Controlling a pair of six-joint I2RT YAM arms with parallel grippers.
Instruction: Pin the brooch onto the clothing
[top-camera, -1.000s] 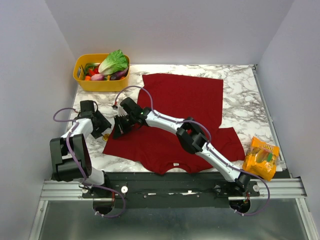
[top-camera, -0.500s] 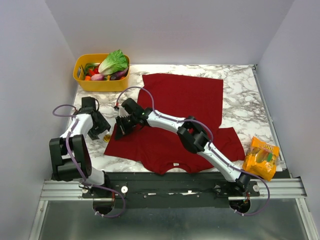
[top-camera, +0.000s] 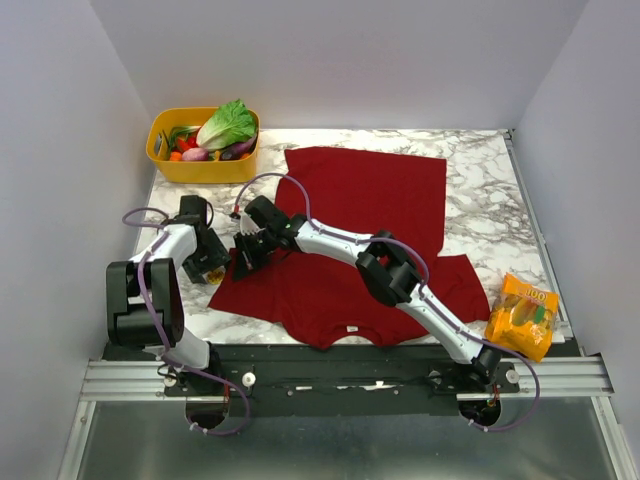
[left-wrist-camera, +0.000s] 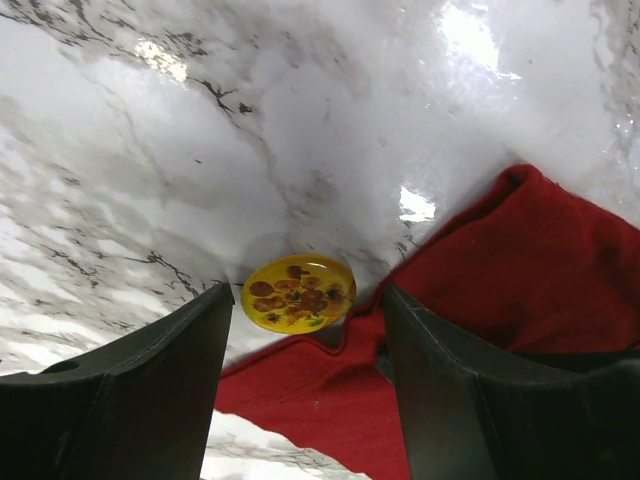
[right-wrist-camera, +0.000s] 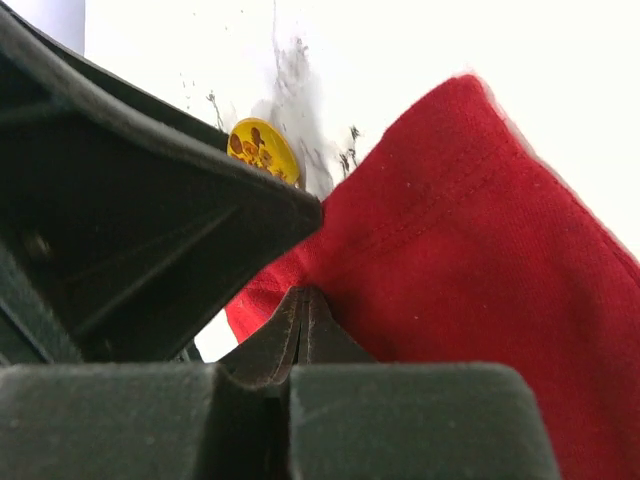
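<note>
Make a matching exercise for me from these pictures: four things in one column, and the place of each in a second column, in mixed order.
Things
1. brooch
2. T-shirt
3. snack bag
4. basket

Places
A. far left corner of the table
B. near the right edge, at the front
C. spread over the middle
D. on the bare tabletop, right beside the red cloth's edge

Pairs: 1-D, 2-C, 3-B, 4-A
</note>
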